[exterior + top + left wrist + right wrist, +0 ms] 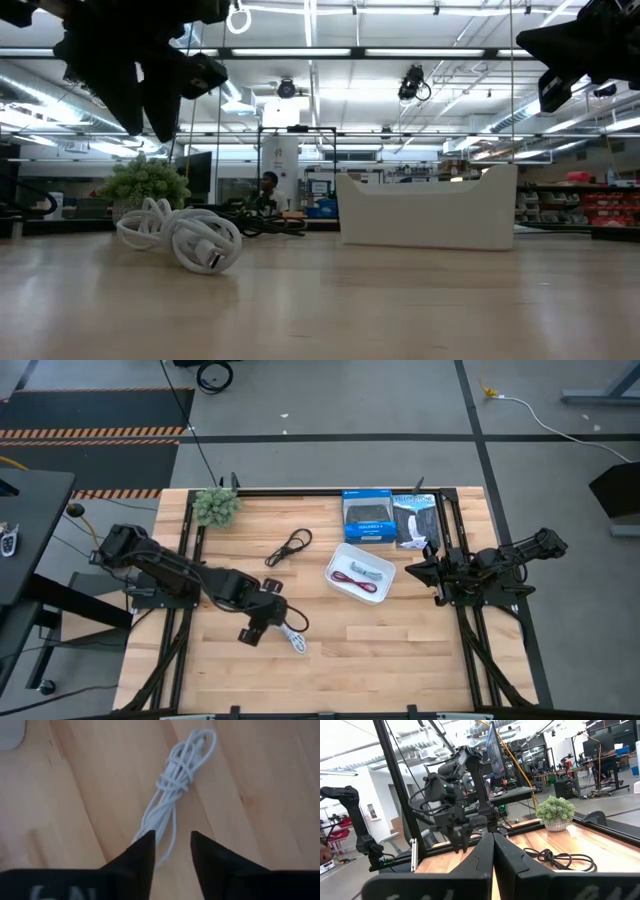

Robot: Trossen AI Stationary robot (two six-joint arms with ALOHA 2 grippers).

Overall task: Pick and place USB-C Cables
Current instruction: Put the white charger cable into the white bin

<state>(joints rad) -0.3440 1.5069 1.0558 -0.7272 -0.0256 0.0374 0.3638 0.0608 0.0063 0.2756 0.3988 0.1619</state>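
Left tool (171,845) open above white cable (176,775); right tool (493,851) shut, apparently empty, beside tray (340,560)

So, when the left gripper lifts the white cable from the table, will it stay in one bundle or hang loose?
The white cable would probably lift mostly as one bundle, since its strands are wrapped together at the middle. Its loose end loops look floppy and may dangle. It seems thin and light, so the open left gripper could nudge it aside.

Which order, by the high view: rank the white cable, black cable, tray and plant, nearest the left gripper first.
From the left gripper:
1. White cable, right beside it.
2. Black cable, farther up the table.
3. Tray, toward the right arm.
4. Plant, back edge.
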